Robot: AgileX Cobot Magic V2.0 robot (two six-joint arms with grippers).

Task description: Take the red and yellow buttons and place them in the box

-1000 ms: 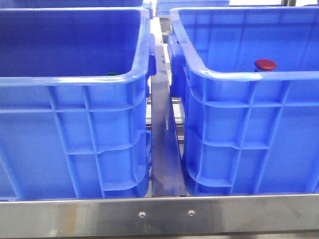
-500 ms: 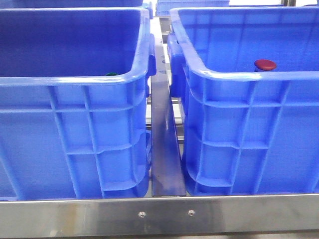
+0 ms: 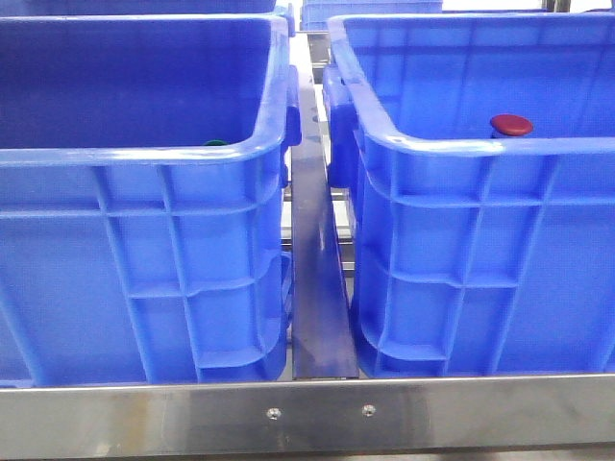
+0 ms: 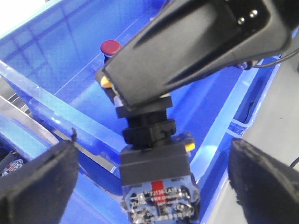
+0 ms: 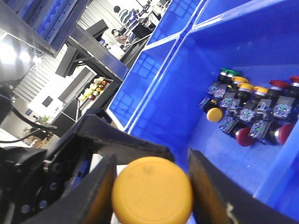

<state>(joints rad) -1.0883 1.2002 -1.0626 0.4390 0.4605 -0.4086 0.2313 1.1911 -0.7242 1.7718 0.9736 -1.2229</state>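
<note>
**Right wrist view: yellow btn clamped, L pincer wide around it**

Front view: R crate (image 3: 480, 240) fills the right half, w/ L crate (image 3: 135, 240) beside it and a steel rail (image 3: 315, 288) between the two. A steel bar (image 3: 307, 415) runs across below both.

A red btn (image 3: 511, 124) shows just over the R crate's near rim, inside. A green btn (image 3: 215, 143) peeks over the L crate's rim.

Left wrist view: L gripper (image 4: 154, 154) has its jaws spread wide. Its pads (image 4: 42, 179) stand well apart on either side of a black switch body (image 4: 154, 163), not touching it. That body hangs above a blue crate holding a lone red btn, prob. the R crate.

R gripper (image 5: 150, 172) pinches the yellow btn (image 5: 152, 191) by its cap, fingers (image 5: 100, 186) tight on both sides.

Further off, a pile of btns (image 5: 252, 112), red, yellow and green, lies on a crate floor. Cannot tell which crate.
</note>
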